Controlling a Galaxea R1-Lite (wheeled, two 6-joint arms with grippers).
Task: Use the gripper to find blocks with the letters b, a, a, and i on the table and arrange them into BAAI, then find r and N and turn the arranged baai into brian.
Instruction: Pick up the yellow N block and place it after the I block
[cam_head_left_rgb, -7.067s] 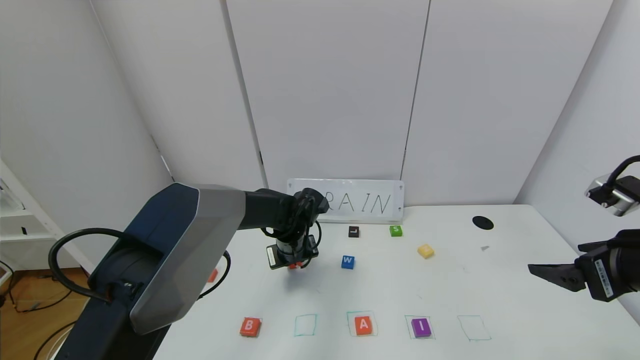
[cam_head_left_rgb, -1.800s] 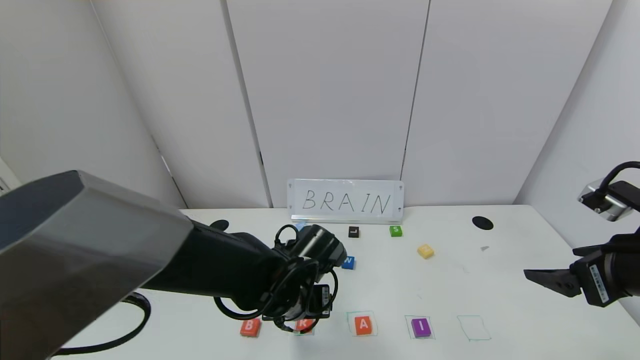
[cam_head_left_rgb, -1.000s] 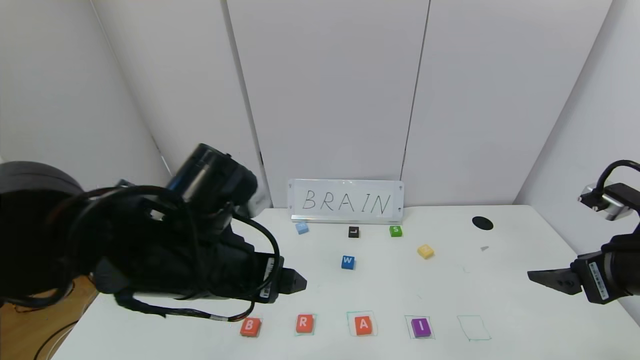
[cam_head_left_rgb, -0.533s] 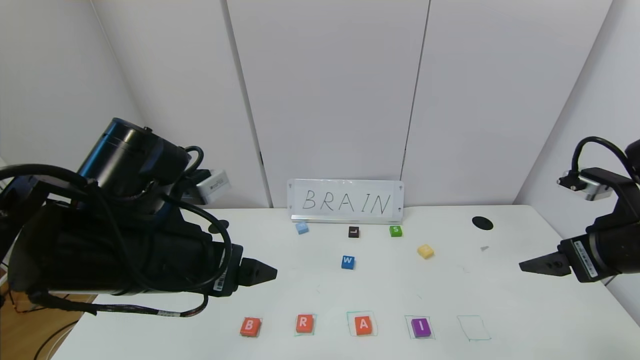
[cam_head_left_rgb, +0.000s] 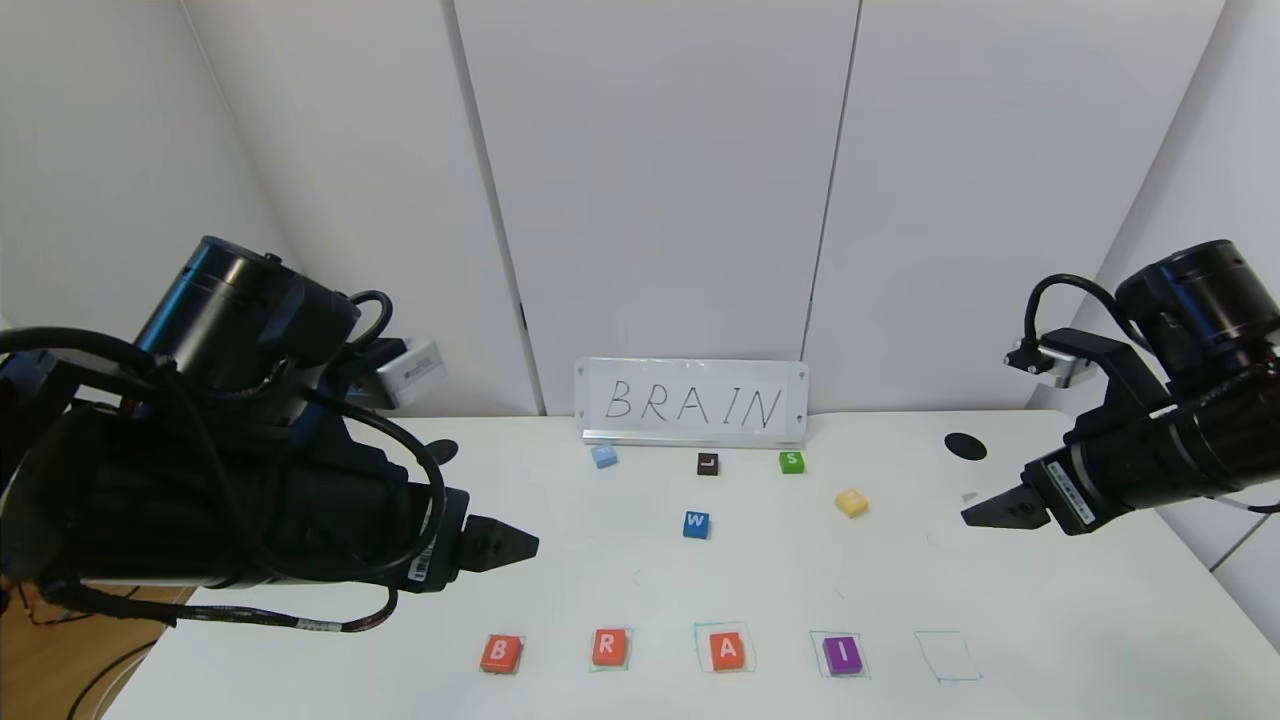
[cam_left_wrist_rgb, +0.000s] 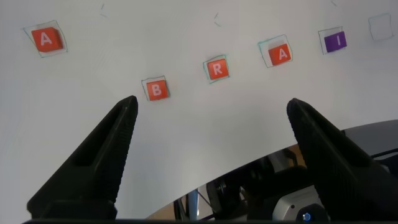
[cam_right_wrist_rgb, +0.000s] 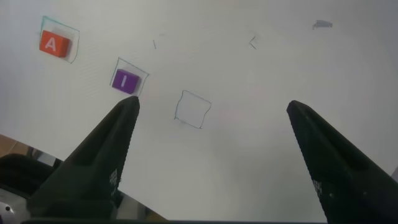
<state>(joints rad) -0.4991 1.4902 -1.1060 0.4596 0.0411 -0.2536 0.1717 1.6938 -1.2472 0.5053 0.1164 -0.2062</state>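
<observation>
On the white table (cam_head_left_rgb: 1050, 620), a front row reads orange B (cam_head_left_rgb: 500, 653), orange-red R (cam_head_left_rgb: 609, 647), orange A (cam_head_left_rgb: 727, 649), purple I (cam_head_left_rgb: 842, 654), then an empty green square (cam_head_left_rgb: 947, 656). The pale yellow N (cam_head_left_rgb: 851, 502) lies apart, farther back on the right. My left gripper (cam_head_left_rgb: 520, 545) is open and empty, above and behind B. Its wrist view shows B (cam_left_wrist_rgb: 155, 89), R (cam_left_wrist_rgb: 216, 69), A (cam_left_wrist_rgb: 279, 54), I (cam_left_wrist_rgb: 336, 40) and a second orange A (cam_left_wrist_rgb: 45, 40) off to one side. My right gripper (cam_head_left_rgb: 972, 515) is open and empty, in the air right of N.
A BRAIN sign (cam_head_left_rgb: 693, 402) stands at the back. In front of it lie a light blue block (cam_head_left_rgb: 603, 456), a black L (cam_head_left_rgb: 707, 463), a green S (cam_head_left_rgb: 791, 461) and a blue W (cam_head_left_rgb: 697, 524). A black spot (cam_head_left_rgb: 965, 445) marks the back right.
My left gripper set R down in the second square, let go and pulled back up and left. My right arm has sunk a little and swung in toward N.
</observation>
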